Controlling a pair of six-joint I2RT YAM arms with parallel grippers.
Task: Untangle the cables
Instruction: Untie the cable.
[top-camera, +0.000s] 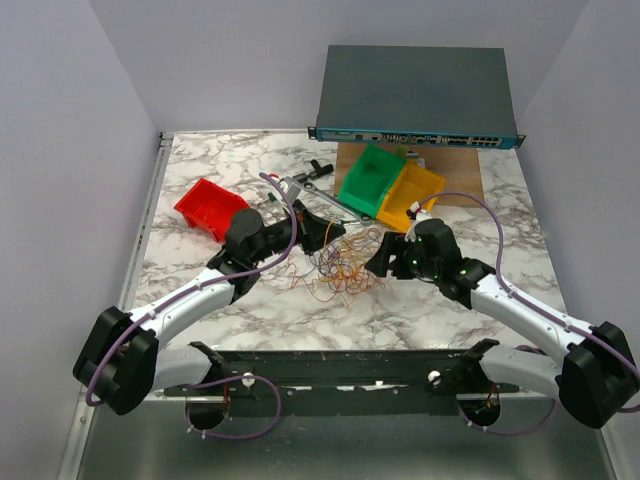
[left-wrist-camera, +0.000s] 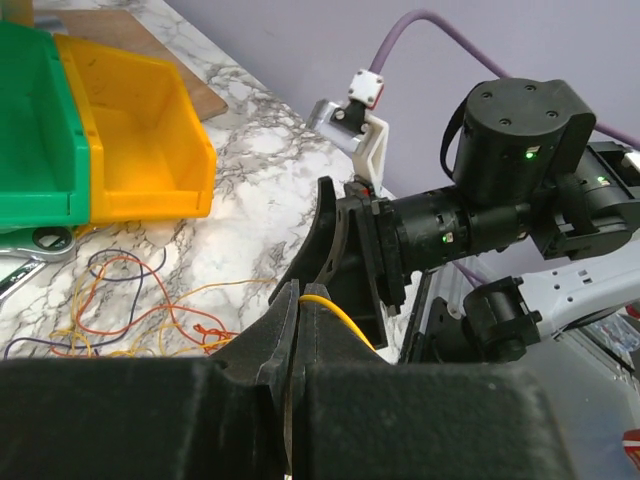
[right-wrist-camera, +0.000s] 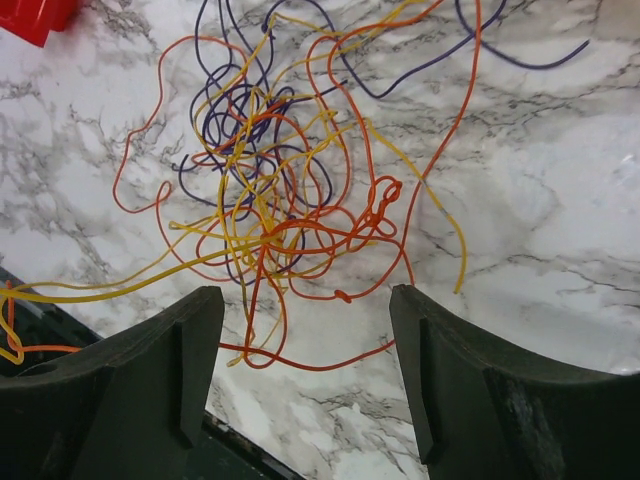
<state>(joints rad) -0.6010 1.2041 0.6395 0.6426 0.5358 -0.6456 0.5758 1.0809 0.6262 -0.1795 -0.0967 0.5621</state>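
Left wrist: left end effector pinching yellow wire; right end effector gaping over limp, light cables; loose ends looking best to grip.

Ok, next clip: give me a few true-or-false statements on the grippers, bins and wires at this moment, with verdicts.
1. The left gripper is shut on a yellow wire. True.
2. The right gripper is clamped on the tangle of wires. False: its jaws stand open over the tangle.
3. The green bin and the yellow bin sit side by side. True.
4. The red bin stands against the green bin. False: it sits apart, well to the left of both in the top view.
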